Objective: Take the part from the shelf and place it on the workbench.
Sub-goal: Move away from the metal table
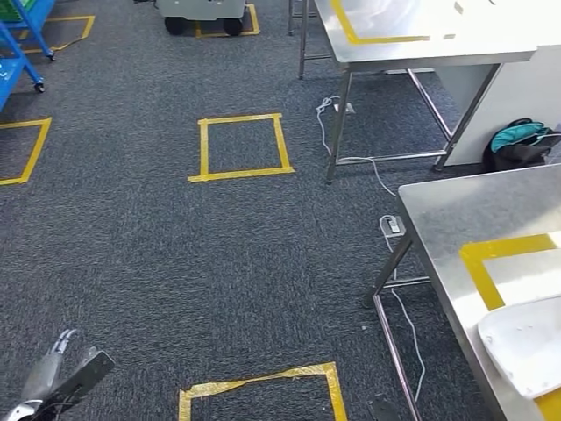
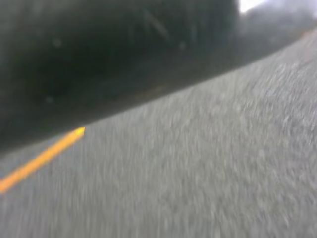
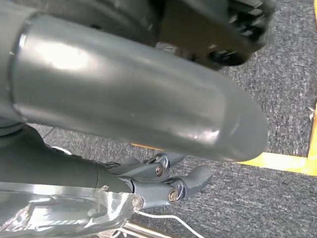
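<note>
Two steel tabletops (image 1: 450, 210) (image 1: 397, 48), one white part (image 1: 522, 346), five yellow tape squares on the carpet (image 1: 241, 147), two blue carts (image 1: 20, 35).

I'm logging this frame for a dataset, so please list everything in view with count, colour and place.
Workbench: one, steel, near right, with yellow tape on top.
Part: one, white, lying on the workbench at the right edge.
Far table: one, steel, upper right.
Tape squares: yellow, on the grey carpet, several.
Carts: two, blue, upper left.
Cable: white, on the floor between the tables.
Bag: one, dark with teal, behind the workbench.
Left hand: silver-grey, lower left, hanging low; its state is unclear.
Right hand: grey, fingers apart over the carpet, holding nothing.
</note>
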Controlling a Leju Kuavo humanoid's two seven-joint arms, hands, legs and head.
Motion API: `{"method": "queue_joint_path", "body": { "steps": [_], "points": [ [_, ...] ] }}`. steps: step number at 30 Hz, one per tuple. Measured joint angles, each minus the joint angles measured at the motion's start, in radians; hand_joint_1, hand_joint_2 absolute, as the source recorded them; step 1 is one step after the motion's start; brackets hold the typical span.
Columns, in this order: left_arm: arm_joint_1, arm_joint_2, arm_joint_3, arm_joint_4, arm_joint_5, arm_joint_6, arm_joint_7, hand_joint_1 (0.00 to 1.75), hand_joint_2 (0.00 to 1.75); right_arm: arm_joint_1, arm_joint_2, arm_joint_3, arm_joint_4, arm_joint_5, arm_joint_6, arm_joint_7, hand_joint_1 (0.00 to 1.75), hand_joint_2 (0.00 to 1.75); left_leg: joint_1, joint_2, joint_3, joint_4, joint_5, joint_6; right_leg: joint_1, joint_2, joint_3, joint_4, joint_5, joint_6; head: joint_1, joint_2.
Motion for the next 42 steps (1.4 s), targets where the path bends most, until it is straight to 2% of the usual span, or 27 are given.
{"method": "queue_joint_path", "body": {
  "steps": [2, 4, 6, 8, 10, 12, 14, 15, 16, 17, 19, 20, 21, 23, 25, 26, 28, 29, 30, 31, 32, 34, 36, 38, 39, 40, 42],
  "points": [
    [0.0, -0.015, 0.044, 0.052, 0.015, -0.005, -0.023, 0.0, 0.0, 0.002, -0.001, -0.007, 0.0, -0.001, -0.006, 0.0, 0.0, 0.0, 0.003, -0.028, 0.002, 0.001, 0.0, -0.003, -0.003, 0.017, 0.043, -0.103, 0.069, -0.001, 0.0, 0.0],
    [-0.004, -0.022, 0.088, 0.102, 0.019, -0.005, -0.038, 0.0, 0.0, 0.002, -0.001, -0.014, 0.0, -0.001, -0.01, 0.0, 0.0, 0.0, 0.003, -0.054, 0.0, 0.005, -0.001, -0.013, -0.01, 0.066, 0.107, -0.236, 0.123, -0.001, 0.0, 0.0],
    [-0.007, -0.025, 0.129, 0.15, 0.021, -0.005, -0.048, 0.0, 0.0, 0.003, -0.001, -0.02, 0.001, -0.001, -0.011, 0.0, 0.0, 0.0, 0.005, -0.076, -0.006, 0.008, 0.002, -0.026, -0.012, 0.088, 0.133, -0.282, 0.13, -0.006, -0.001, 0.0],
    [-0.004, -0.03, 0.169, 0.195, 0.027, -0.001, -0.063, 0.0, 0.0, 0.004, -0.002, -0.024, 0.001, -0.004, -0.012, 0.0, 0.0, 0.0, 0.009, -0.086, -0.01, 0.006, 0.006, -0.038, -0.009, 0.067, 0.136, -0.283, 0.134, -0.018, -0.002, 0.0],
    [-0.005, -0.038, 0.212, 0.231, 0.047, 0.005, -0.082, 0.0, 0.0, 0.003, -0.002, -0.031, 0.001, -0.01, -0.013, -0.001, 0.0, 0.0, 0.007, -0.042, -0.028, 0.04, -0.019, -0.046, -0.008, 0.043, 0.138, -0.289, 0.138, -0.033, -0.007, 0.0],
    [-0.015, -0.052, 0.258, 0.26, 0.076, 0.0, -0.099, 0.0, 0.0, 0.006, -0.002, -0.041, 0.001, -0.013, -0.015, -0.001, 0.0, 0.0, 0.004, 0.016, -0.08, 0.151, -0.082, -0.05, -0.004, 0.013, 0.139, -0.291, 0.139, -0.042, -0.011, 0.0],
    [-0.02, -0.072, 0.308, 0.289, 0.1, -0.022, -0.109, 0.0, 0.0, 0.009, -0.002, -0.049, 0.001, -0.014, -0.017, -0.001, 0.0, 0.0, 0.005, 0.033, -0.136, 0.273, -0.13, -0.053, -0.001, -0.017, 0.138, -0.291, 0.137, -0.046, -0.011, 0.0],
    [-0.019, -0.081, 0.334, 0.302, 0.109, -0.033, -0.112, 0.0, 0.0, 0.01, -0.002, -0.052, 0.001, -0.013, -0.019, 0.0, 0.0, 0.0, 0.005, 0.036, -0.143, 0.294, -0.13, -0.054, -0.001, -0.031, 0.138, -0.291, 0.136, -0.046, -0.011, 0.0],
    [-0.017, -0.09, 0.359, 0.315, 0.116, -0.042, -0.113, 0.0, 0.0, 0.009, -0.002, -0.055, 0.001, -0.013, -0.022, 0.0, 0.0, 0.0, 0.005, 0.038, -0.13, 0.274, -0.112, -0.053, 0.0, -0.043, 0.138, -0.291, 0.135, -0.046, -0.012, 0.0],
    [-0.016, -0.098, 0.384, 0.325, 0.122, -0.049, -0.113, 0.0, 0.0, 0.009, -0.002, -0.059, 0.001, -0.012, -0.024, 0.0, 0.0, 0.0, 0.005, 0.048, -0.098, 0.219, -0.082, -0.052, 0.0, -0.055, 0.14, -0.291, 0.134, -0.044, -0.012, 0.0],
    [-0.019, -0.114, 0.426, 0.341, 0.129, -0.057, -0.107, 0.0, 0.0, 0.008, -0.002, -0.065, 0.001, -0.011, -0.027, 0.002, 0.0, 0.0, 0.001, 0.092, -0.022, 0.084, -0.032, -0.046, 0.003, -0.077, 0.144, -0.289, 0.129, -0.037, -0.011, 0.0],
    [-0.022, -0.123, 0.444, 0.347, 0.129, -0.061, -0.102, 0.0, 0.0, 0.008, -0.002, -0.068, 0.001, -0.01, -0.027, 0.002, 0.0, 0.0, -0.001, 0.108, 0.002, 0.039, -0.021, -0.042, 0.006, -0.088, 0.147, -0.289, 0.125, -0.031, -0.01, 0.0],
    [-0.023, -0.131, 0.459, 0.353, 0.127, -0.064, -0.096, 0.0, 0.0, 0.007, -0.002, -0.069, 0.001, -0.01, -0.027, 0.003, 0.0, 0.0, -0.005, 0.115, 0.013, 0.018, -0.02, -0.037, 0.008, -0.098, 0.15, -0.289, 0.123, -0.026, -0.01, 0.0],
    [-0.021, -0.145, 0.483, 0.365, 0.123, -0.069, -0.086, 0.0, 0.0, 0.005, -0.002, -0.072, 0.001, -0.008, -0.027, 0.004, 0.0, 0.0, -0.007, 0.093, 0.013, 0.011, -0.019, -0.026, 0.007, -0.117, 0.156, -0.291, 0.119, -0.015, -0.009, 0.0],
    [-0.019, -0.16, 0.5, 0.374, 0.117, -0.072, -0.075, 0.0, 0.0, 0.002, -0.002, -0.073, 0.001, -0.006, -0.028, 0.006, 0.0, 0.0, -0.003, 0.072, 0.016, 0.007, -0.016, -0.013, 0.003, -0.09, 0.148, -0.264, 0.096, -0.004, -0.006, 0.0],
    [-0.021, -0.167, 0.507, 0.378, 0.113, -0.072, -0.068, 0.0, 0.0, 0.002, -0.002, -0.074, 0.001, -0.005, -0.029, 0.007, 0.0, 0.0, 0.0, 0.062, 0.018, 0.005, -0.015, -0.007, 0.001, -0.064, 0.129, -0.222, 0.071, 0.0, -0.003, 0.0],
    [-0.025, -0.181, 0.52, 0.385, 0.107, -0.074, -0.058, 0.0, 0.0, 0.006, -0.002, -0.079, 0.001, -0.005, -0.029, 0.008, 0.0, 0.0, 0.001, 0.038, 0.016, 0.005, -0.014, -0.001, -0.001, -0.014, 0.066, -0.086, 0.007, 0.005, 0.002, 0.0],
    [-0.026, -0.187, 0.525, 0.389, 0.107, -0.076, -0.055, 0.0, 0.0, 0.008, -0.002, -0.081, 0.001, -0.006, -0.03, 0.009, 0.0, 0.0, 0.001, 0.025, 0.016, 0.005, -0.014, 0.001, -0.001, -0.006, 0.035, -0.028, -0.012, 0.006, 0.003, 0.0],
    [-0.025, -0.193, 0.531, 0.392, 0.108, -0.078, -0.053, 0.0, 0.0, 0.01, -0.002, -0.084, 0.001, -0.007, -0.031, 0.009, 0.0, 0.0, 0.001, 0.011, 0.016, 0.006, -0.014, 0.001, -0.001, -0.002, 0.017, 0.001, -0.013, 0.007, 0.004, 0.0],
    [-0.024, -0.199, 0.537, 0.395, 0.11, -0.079, -0.052, 0.0, 0.0, 0.011, -0.003, -0.087, 0.001, -0.007, -0.032, 0.009, 0.0, 0.0, 0.002, -0.003, 0.016, 0.006, -0.014, 0.0, -0.002, 0.0, 0.017, -0.008, 0.006, 0.007, 0.004, 0.0],
    [-0.023, -0.204, 0.543, 0.398, 0.112, -0.08, -0.051, 0.0, 0.0, 0.01, -0.003, -0.09, 0.001, -0.008, -0.032, 0.009, 0.0, 0.0, 0.003, -0.017, 0.017, 0.007, -0.013, -0.001, -0.003, 0.006, 0.036, -0.057, 0.042, 0.007, 0.004, 0.0],
    [-0.024, -0.213, 0.553, 0.403, 0.112, -0.083, -0.049, 0.0, 0.0, 0.009, -0.004, -0.094, 0.001, -0.008, -0.032, 0.009, 0.0, 0.0, 0.005, -0.044, 0.015, 0.012, -0.014, -0.01, -0.012, 0.048, 0.098, -0.196, 0.108, 0.009, 0.005, 0.0],
    [-0.026, -0.218, 0.561, 0.404, 0.105, -0.086, -0.043, 0.0, 0.0, 0.008, -0.004, -0.096, 0.001, -0.008, -0.032, 0.007, 0.0, 0.0, 0.005, -0.067, 0.008, 0.017, -0.012, -0.024, -0.018, 0.084, 0.135, -0.27, 0.126, 0.006, 0.004, 0.0],
    [-0.023, -0.222, 0.573, 0.404, 0.097, -0.089, -0.035, 0.0, 0.0, 0.008, -0.004, -0.099, 0.001, -0.007, -0.032, 0.007, 0.0, 0.0, 0.009, -0.087, 0.0, 0.015, -0.006, -0.036, -0.016, 0.074, 0.137, -0.273, 0.126, -0.007, 0.004, 0.0],
    [-0.02, -0.224, 0.579, 0.404, 0.095, -0.091, -0.032, 0.0, 0.0, 0.008, -0.004, -0.101, 0.001, -0.007, -0.032, 0.008, 0.0, 0.0, 0.009, -0.084, -0.003, 0.016, -0.006, -0.041, -0.015, 0.063, 0.137, -0.274, 0.128, -0.014, 0.004, 0.0],
    [-0.017, -0.227, 0.585, 0.404, 0.092, -0.092, -0.029, 0.0, 0.0, 0.008, -0.005, -0.103, 0.001, -0.007, -0.033, 0.009, 0.0, 0.0, 0.008, -0.066, -0.011, 0.03, -0.017, -0.045, -0.015, 0.052, 0.138, -0.276, 0.131, -0.021, 0.002, 0.0],
    [-0.02, -0.236, 0.592, 0.404, 0.086, -0.095, -0.025, 0.0, 0.0, 0.009, -0.006, -0.107, 0.001, -0.007, -0.033, 0.01, 0.0, 0.0, 0.005, -0.005, -0.054, 0.121, -0.071, -0.049, -0.011, 0.024, 0.14, -0.28, 0.133, -0.031, -0.003, 0.0]
  ]
}}
